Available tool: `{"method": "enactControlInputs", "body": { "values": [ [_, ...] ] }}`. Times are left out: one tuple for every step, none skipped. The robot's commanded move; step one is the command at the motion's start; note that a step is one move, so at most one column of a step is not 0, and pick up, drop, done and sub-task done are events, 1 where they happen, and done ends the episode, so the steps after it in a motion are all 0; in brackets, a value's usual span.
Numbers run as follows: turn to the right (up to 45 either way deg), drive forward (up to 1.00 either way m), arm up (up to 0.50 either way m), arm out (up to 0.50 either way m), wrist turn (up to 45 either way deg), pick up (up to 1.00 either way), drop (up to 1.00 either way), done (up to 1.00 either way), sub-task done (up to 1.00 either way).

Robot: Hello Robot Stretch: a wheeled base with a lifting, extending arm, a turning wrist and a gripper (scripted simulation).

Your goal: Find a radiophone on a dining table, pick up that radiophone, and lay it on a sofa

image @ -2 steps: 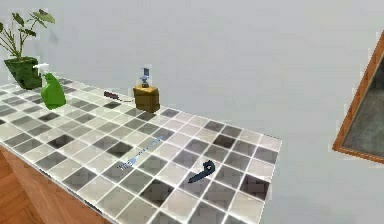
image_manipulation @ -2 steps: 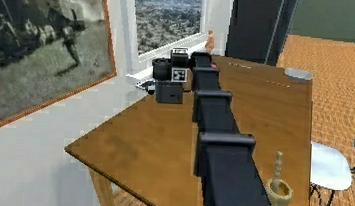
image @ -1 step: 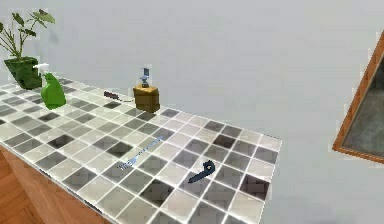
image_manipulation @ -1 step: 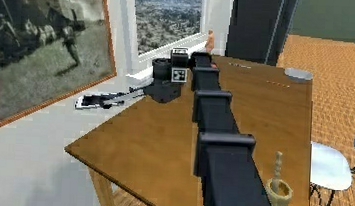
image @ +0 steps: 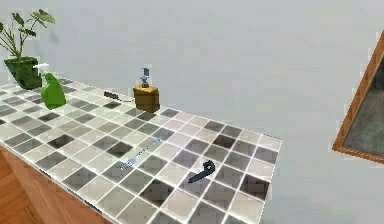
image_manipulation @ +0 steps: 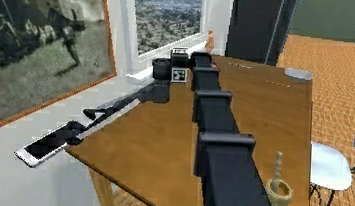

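On table corner, radiophone at end effector tip

- Forward view: bright, even, soft light; wall reads flat pale grey.
- Tiled counter evenly lit; faint soft shadows at the foot of the soap dispenser and spray bottle.
- Arm side view: window is the brightest area, daylight; table carries a paler sheen toward its far end.
- Arm nearly black, little shading.
- Wooden frame at forward view's right edge leans, in the picture only.

Tiled counter with spray bottle, soap dispenser, potted plant; wooden table with mortar
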Motion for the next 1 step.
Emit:
{"method": "enactControlInputs", "body": {
  "values": [
    [0.0, 0.0, 0.0, 0.0, -36.0, 0.0, 0.0, 0.0, 0.0]
  ]
}}
